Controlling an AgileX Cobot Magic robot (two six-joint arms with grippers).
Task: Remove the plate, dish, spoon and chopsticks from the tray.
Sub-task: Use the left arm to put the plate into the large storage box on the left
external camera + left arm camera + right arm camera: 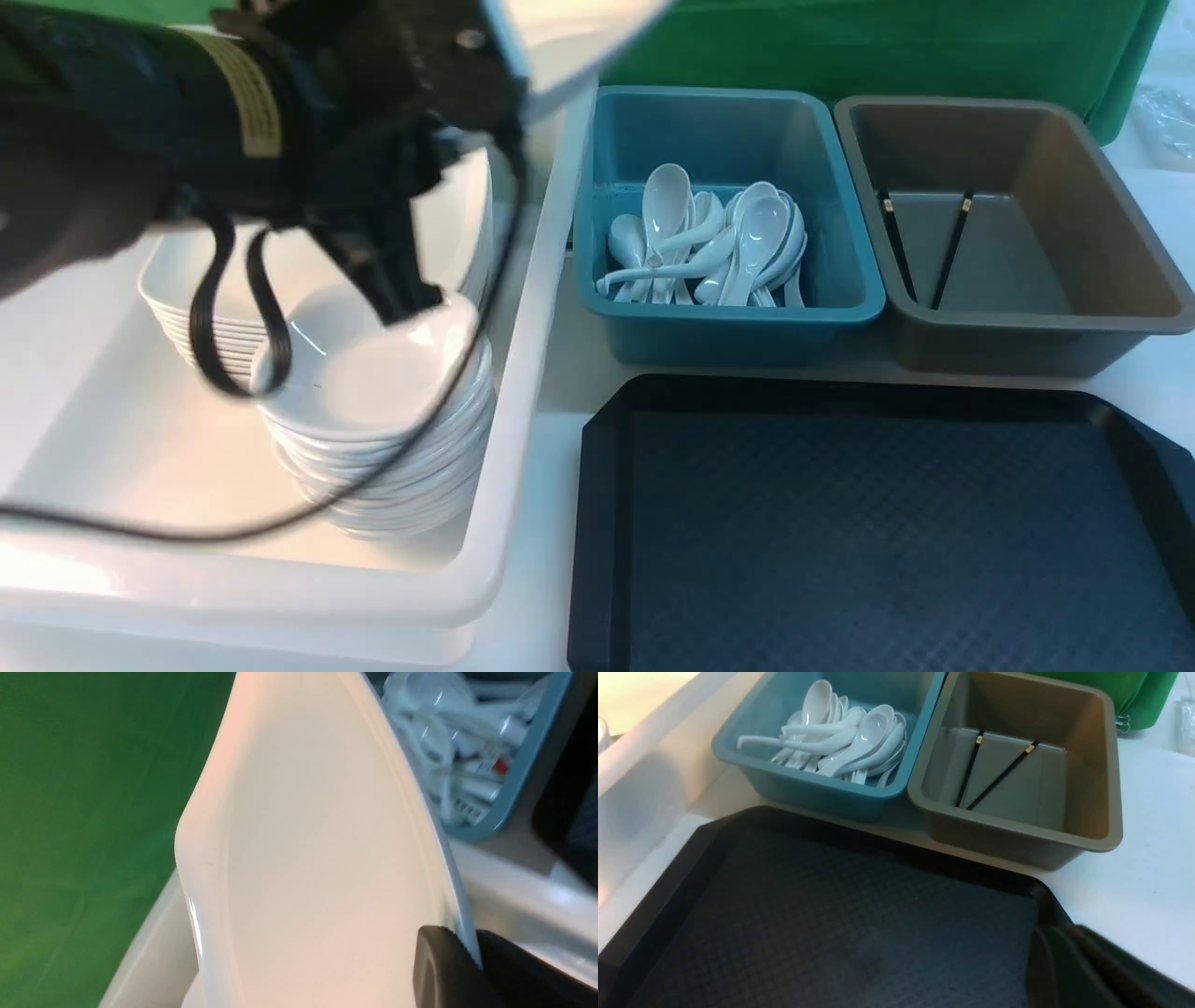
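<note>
My left gripper point(469, 945) is shut on the rim of the large white plate point(317, 849) and holds it tilted, up in the air over the white tub point(504, 523). The plate's edge shows at the top of the front view point(569, 42). The black tray point(840, 523) has nothing on it. The chopsticks point(897, 245) lie in the brown bin point(1148, 317). White spoons point(747, 243) are heaped in the teal bin point(728, 327). A small white dish point(383, 373) tops a stack in the tub. My right gripper point(1064, 947) is shut and empty over the tray's corner.
A stack of large white plates point(187, 289) stands in the tub behind the dishes. My left arm point(187, 121) and its cables hang over the tub. Green cloth point(887, 37) backs the bins.
</note>
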